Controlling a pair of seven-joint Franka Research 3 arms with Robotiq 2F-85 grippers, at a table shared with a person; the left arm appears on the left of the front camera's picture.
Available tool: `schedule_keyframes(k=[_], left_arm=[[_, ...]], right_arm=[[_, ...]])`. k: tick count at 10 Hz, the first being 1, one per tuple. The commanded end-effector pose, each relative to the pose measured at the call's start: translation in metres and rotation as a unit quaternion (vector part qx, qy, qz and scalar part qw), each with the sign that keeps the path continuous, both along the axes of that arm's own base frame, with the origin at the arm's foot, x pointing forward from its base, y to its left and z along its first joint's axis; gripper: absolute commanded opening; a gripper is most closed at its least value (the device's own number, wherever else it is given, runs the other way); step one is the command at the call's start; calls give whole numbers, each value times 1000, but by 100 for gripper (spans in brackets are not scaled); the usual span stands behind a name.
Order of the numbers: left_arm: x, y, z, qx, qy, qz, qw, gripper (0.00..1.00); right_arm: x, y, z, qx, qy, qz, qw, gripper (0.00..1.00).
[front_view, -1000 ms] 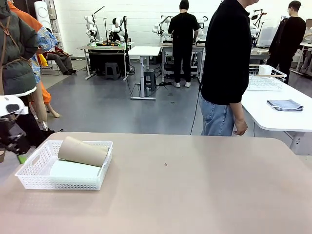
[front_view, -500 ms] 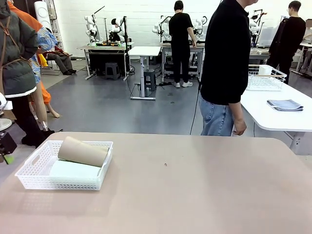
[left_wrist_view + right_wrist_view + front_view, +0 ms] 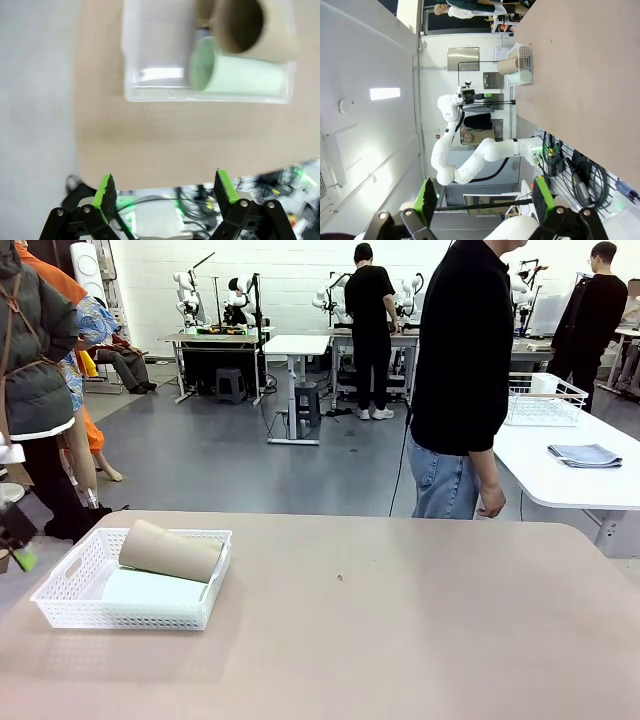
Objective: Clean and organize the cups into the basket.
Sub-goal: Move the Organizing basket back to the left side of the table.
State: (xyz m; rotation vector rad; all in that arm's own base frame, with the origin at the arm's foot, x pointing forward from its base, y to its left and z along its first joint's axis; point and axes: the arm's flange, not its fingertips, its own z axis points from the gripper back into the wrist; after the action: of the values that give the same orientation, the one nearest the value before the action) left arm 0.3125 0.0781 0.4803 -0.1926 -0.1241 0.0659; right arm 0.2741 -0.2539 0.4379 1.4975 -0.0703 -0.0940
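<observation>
Item: shallow white perforated plastic basket point(image 3: 62, 608), standing near the left edge of the tan table point(image 3: 400, 620)

Contents: one tan-brown tapered matte tumbler point(image 3: 170, 550) lying on its side, propped across the top of one pale mint green tumbler point(image 3: 150, 587) that lies flat on the basket floor. The left wrist view shows the same pair from above: brown cup point(image 3: 250, 25) with its open mouth toward the camera, mint cup point(image 3: 240, 75) beside and partly under it, both inside the basket point(image 3: 150, 75)

Loose cups on the table: none visible

Left gripper point(image 3: 164, 192): jaws spread wide, empty, held off the table's edge with the basket ahead of it; its green pad point(image 3: 24, 558) shows at the front view's left border

Right gripper point(image 3: 483, 197): jaws wide apart, empty, well away from the basket point(image 3: 525, 64)

Person point(image 3: 465, 380): standing at the far side, hands empty

Status, as a judgement: organizing appears complete or nearly so; what may remain is settling the brown cup flat beside the mint one
</observation>
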Motion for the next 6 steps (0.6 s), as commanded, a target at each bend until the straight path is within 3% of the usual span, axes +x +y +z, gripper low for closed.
schedule_keyframes(k=[1,3,6], left_arm=[[8,56,40,-242,20,-33,970,100],[13,120,62,-376,7,-38,926,100],[21,207,66,-466,-48,-38,883,100]], right_arm=[[-2,1,0,5,-6,2,1000,100],[-2,1,0,5,-6,2,1000,100],[-2,1,0,5,-6,2,1000,100]])
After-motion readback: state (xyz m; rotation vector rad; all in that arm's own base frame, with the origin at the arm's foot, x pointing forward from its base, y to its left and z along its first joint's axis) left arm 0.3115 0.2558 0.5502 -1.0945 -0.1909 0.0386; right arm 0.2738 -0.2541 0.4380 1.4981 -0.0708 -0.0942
